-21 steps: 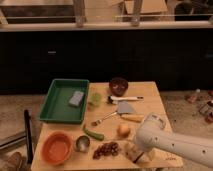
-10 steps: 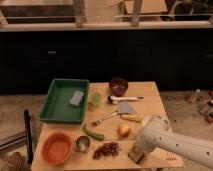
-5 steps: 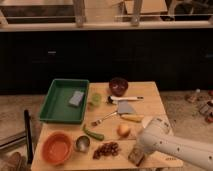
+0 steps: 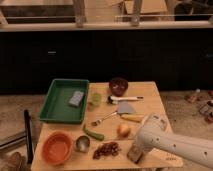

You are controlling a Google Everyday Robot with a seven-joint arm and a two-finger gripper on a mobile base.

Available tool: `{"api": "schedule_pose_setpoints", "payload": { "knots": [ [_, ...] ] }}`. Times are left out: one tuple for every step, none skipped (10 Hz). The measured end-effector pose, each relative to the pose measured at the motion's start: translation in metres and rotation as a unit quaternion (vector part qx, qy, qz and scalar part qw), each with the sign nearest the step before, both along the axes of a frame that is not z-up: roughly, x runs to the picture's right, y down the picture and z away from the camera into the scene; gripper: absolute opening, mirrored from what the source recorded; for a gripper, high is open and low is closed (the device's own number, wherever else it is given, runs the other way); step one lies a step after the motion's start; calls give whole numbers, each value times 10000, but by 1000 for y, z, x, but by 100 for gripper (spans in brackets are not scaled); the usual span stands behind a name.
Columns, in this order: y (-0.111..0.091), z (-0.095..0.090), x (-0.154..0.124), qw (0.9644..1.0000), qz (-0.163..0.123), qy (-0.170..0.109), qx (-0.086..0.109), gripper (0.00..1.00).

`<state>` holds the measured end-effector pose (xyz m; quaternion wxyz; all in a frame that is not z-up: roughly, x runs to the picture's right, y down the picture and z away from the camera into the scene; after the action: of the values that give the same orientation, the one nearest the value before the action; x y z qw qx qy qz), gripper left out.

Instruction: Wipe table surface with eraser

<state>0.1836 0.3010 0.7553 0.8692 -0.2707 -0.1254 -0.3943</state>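
Barely anything has moved over the last two seconds. The white arm [image 4: 172, 142] has shifted only slightly, and the tool [image 4: 135, 154] stays low over the front right part of the table [image 4: 152, 102].

Camera view, the only one:
- The tool's fingers are pressed together on the eraser [image 4: 132, 152]. It shows as a small tan-and-dark block at the arm's tip, down at the tabletop close to the front edge. I cannot tell whether it touches the wood.
- The arm enters from the lower right and covers part of the table's right front. The small dark print [image 4: 171, 159] at that corner shows just past it.
- Closest obstacles: a heap of dark red pieces [image 4: 106, 149] just left of the eraser, and a round yellow-orange fruit [image 4: 123, 130] just behind it.
- Further left along the front are a small metal cup [image 4: 82, 144] and an orange bowl [image 4: 57, 147], near each other.
- Mid-table: a green vegetable [image 4: 94, 133], a fork [image 4: 104, 119], a yellow-handled utensil [image 4: 132, 118] and a grey flat blade [image 4: 125, 107].
- Back row: a dark bowl [image 4: 118, 85], a white-handled utensil [image 4: 126, 98] and a pale green cup [image 4: 95, 99].
- Left side: a green tray [image 4: 50, 107] with a blue-grey sponge [image 4: 76, 98] lying in it, well apart from the tool.
- Bare wood shows mostly along the right edge, behind the arm.
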Motion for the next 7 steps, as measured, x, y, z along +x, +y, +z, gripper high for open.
{"api": "schedule_pose_setpoints", "payload": {
  "knots": [
    [-1,1,-3,10000,-42,-15,-14,0],
    [-3,1,-6,9999,-142,-32,-11,0],
    [-4,2,-17,9997,-222,-110,-8,0],
    [-5,1,-26,9993,-321,-179,6,0],
    [-3,-2,-31,9988,-434,-230,7,0],
    [-1,-4,-36,9982,-524,-285,13,0],
    [2,-9,-41,9972,-651,-360,10,0]
  ]
}}
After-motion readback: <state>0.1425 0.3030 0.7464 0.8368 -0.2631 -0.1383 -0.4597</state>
